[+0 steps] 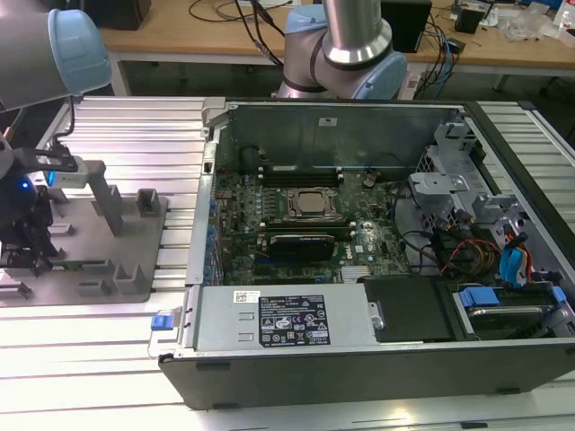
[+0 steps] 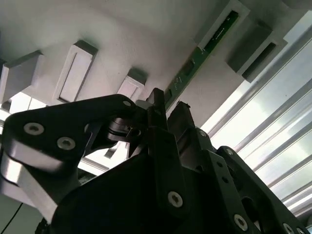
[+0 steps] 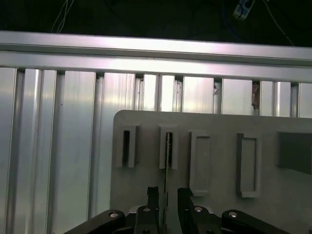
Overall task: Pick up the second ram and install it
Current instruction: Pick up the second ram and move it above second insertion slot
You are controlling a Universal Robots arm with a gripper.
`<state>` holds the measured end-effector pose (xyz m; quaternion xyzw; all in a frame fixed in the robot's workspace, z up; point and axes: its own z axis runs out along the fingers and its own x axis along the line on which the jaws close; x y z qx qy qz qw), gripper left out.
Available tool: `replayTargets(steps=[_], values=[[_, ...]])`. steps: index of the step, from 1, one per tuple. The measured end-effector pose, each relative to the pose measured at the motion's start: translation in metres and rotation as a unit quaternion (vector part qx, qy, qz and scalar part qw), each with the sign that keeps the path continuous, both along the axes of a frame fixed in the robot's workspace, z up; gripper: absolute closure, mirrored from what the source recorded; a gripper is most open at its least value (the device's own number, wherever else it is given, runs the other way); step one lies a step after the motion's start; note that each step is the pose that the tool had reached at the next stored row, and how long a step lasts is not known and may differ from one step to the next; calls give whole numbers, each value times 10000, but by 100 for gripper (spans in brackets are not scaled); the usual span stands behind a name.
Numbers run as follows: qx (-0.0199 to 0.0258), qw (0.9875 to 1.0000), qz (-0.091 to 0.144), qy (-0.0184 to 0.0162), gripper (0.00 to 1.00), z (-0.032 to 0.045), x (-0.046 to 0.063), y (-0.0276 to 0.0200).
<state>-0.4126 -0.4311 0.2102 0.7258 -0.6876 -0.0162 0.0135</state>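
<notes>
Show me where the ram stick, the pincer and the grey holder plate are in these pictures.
ram stick (image 2: 197, 58): second wrist view, middle of its green face.
pincer (image 3: 167, 195): first wrist view, midway between its fingertips.
grey holder plate (image 3: 223, 161): first wrist view, bare surface between two slots.

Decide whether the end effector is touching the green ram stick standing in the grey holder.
Apart. In the first wrist view the end effector straddles the second ram, with a gap showing on each side of it.
</notes>
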Motion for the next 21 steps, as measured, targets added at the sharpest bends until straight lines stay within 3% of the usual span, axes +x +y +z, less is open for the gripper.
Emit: replayTargets(steps=[1, 3, 11, 13, 14, 17, 21], values=[[1, 10000, 25, -1, 72, -14, 0, 25], [0, 10000, 67, -1, 72, -32, -7, 30], [1, 10000, 91, -1, 72, -35, -17, 11], [1, 10000, 91, -1, 74, -35, -17, 10], [1, 10000, 91, -1, 81, -35, -17, 9], [2, 10000, 91, -1, 81, -18, -17, 9], [3, 10000, 91, -2, 81, -18, -13, -36]])
